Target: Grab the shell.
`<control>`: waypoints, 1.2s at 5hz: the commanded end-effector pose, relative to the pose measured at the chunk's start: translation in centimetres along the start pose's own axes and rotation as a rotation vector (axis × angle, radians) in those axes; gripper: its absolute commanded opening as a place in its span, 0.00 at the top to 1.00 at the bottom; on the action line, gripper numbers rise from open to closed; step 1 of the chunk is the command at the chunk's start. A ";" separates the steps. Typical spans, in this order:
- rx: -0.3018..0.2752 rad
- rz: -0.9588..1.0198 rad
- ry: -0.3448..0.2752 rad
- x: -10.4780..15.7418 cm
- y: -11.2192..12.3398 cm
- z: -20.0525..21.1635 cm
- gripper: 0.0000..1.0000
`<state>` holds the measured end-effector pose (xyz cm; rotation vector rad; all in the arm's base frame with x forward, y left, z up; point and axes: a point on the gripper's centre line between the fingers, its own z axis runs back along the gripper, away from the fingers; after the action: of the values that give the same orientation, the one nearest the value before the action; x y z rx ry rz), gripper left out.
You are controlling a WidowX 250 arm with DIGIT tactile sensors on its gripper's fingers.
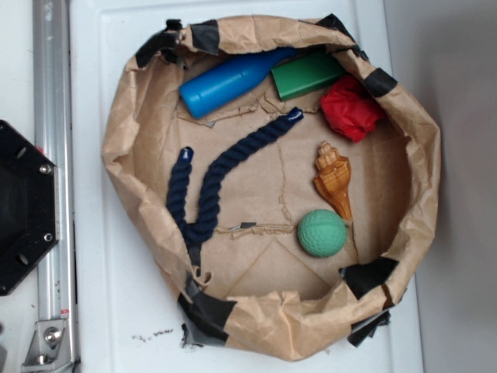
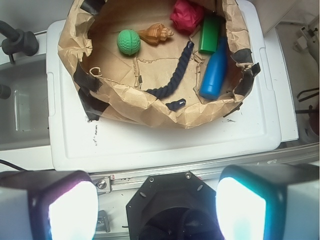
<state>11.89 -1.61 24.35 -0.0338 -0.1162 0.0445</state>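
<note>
In the exterior view, a shallow brown paper tray (image 1: 132,148) patched with black tape sits on a white surface (image 1: 93,311). The shell (image 1: 335,179) lies on the tray floor toward the right, broad end up-frame, pointed end reaching down to just beside the green ball (image 1: 322,232); contact between the two cannot be confirmed. A red cloth lump (image 1: 352,108) sits near the shell's broad end. A blue bottle (image 1: 231,81) and a green block (image 1: 307,74) lie along the top wall, the bottle's neck partly tucked under the folded rim. A dark blue rope (image 1: 213,186) forks across the left half. A black mount (image 1: 22,206) is cut off at the left edge. No pincer appears in this view.

In the wrist view, the gripper (image 2: 156,202) shows at the bottom edge: two pale, blurred, overexposed fingers (image 2: 70,206) stand well apart with clear space between them, so the pincer is spread wide and holds nothing. It sits well apart from the tray, over the black mount. The shell lies at the far side of the tray, between ball and cloth. The near wall hides part of the rope. The red cloth is cropped by the top edge.
</note>
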 end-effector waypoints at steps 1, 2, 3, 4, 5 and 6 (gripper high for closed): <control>0.000 0.000 0.000 0.0 0.0 0.0 0.00; 0.045 0.173 0.039 2.9 3.1 -3.9 0.00; 0.062 0.309 -0.024 5.2 4.0 -5.6 0.00; 0.053 0.531 -0.146 7.6 4.6 -8.0 0.00; 0.088 0.774 -0.244 9.1 4.5 -9.5 0.00; 0.054 0.934 -0.257 11.3 3.7 -11.5 0.00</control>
<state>23.62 1.97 12.31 0.0123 -0.2872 0.9823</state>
